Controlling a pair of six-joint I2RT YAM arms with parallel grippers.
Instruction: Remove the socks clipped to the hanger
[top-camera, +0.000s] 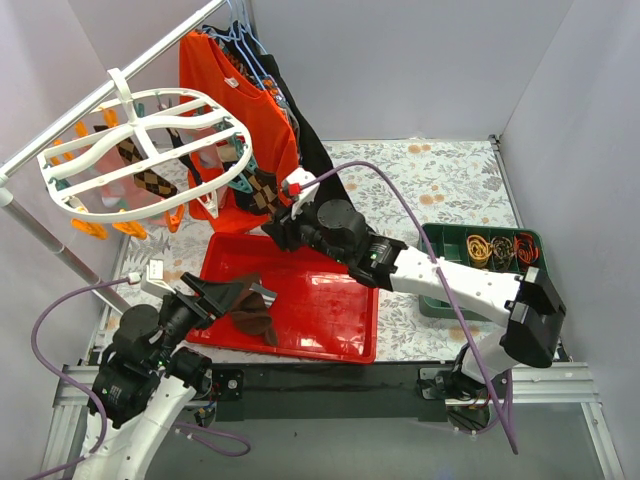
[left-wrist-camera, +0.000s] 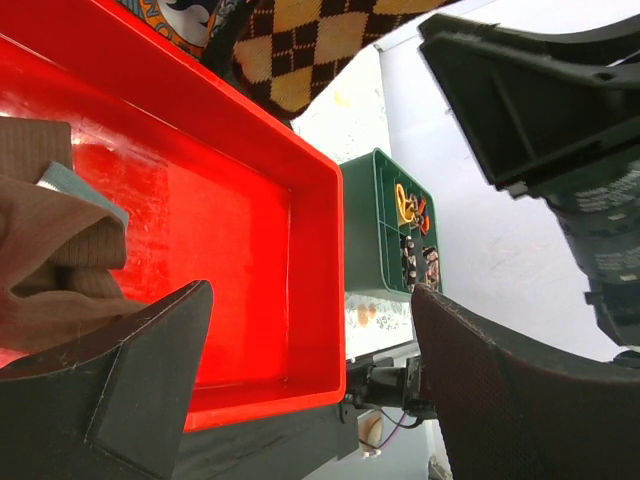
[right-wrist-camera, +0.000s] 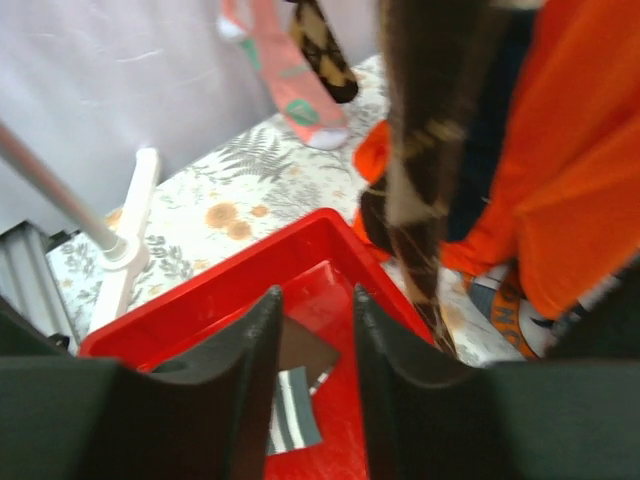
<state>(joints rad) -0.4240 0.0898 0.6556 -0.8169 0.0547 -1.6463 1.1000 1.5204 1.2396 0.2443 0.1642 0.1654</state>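
Red tray (top-camera: 325, 290) has brown socks (top-camera: 250, 312) in it. Left pincer (left-wrist-camera: 310, 300) is wide apart over it, right pincer (right-wrist-camera: 317, 300) slightly apart beside the hanging argyle sock (right-wrist-camera: 415, 200).

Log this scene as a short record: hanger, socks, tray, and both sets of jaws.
hanger: white oval clip frame, hanging upper left
still clipped: argyle sock, pink sock, others
red tray: holds brown socks
left jaws: open, empty, over tray
right jaws: open, empty, close to argyle sock, not gripping it

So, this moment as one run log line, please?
left tool open over tray | right tool open beside hanging argyle sock | brown socks in tray | other socks on hanger
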